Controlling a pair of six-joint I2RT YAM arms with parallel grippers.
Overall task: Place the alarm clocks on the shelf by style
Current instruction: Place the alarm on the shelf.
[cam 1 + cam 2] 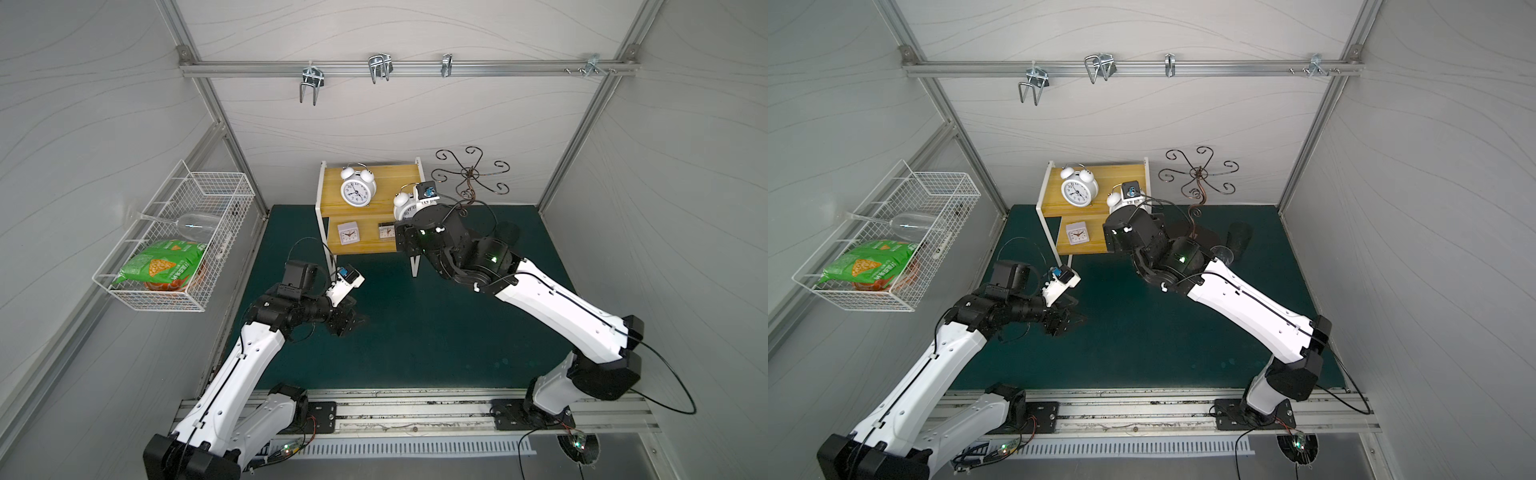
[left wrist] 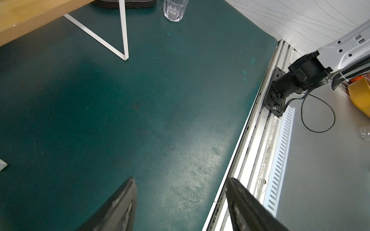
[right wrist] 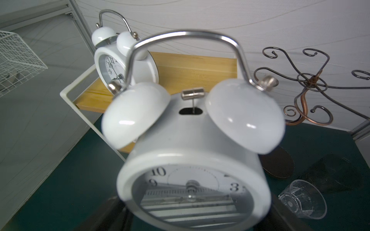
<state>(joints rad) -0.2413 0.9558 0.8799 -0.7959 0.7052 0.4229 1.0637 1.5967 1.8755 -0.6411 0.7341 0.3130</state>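
Now the second bell clock waits by the shelf's top board

Up at the right end of the shelf (image 1: 390, 176), the right end effector (image 3: 198, 214) is gripping the second bell clock (image 3: 190, 144) by its round body, with a dark finger on each side. In the right wrist view the clock's bells and handle point away from the end effector, toward the shelf. The yellow top board lies just ahead of them. I cannot tell if the clock's feet touch the board yet.

The first bell clock (image 1: 357, 189) stands on the shelf's top board, toward the left end. The bare wood is to its right, and I think that is where the held clock belongs, so the two round ones sit together. It looks like a short move toward the back of the shelf, keeping to the right so the clocks do not bump.

On the shelf's lower board sit the white square clock (image 1: 348, 235) and the clear square clock (image 1: 386, 231), near each other but not touching.

The left end effector (image 2: 180, 204) is open and holds nothing. It hangs low over the desk (image 1: 415, 332), in front of the shelf and well apart from it. The right arm is much nearer to the bare spot.
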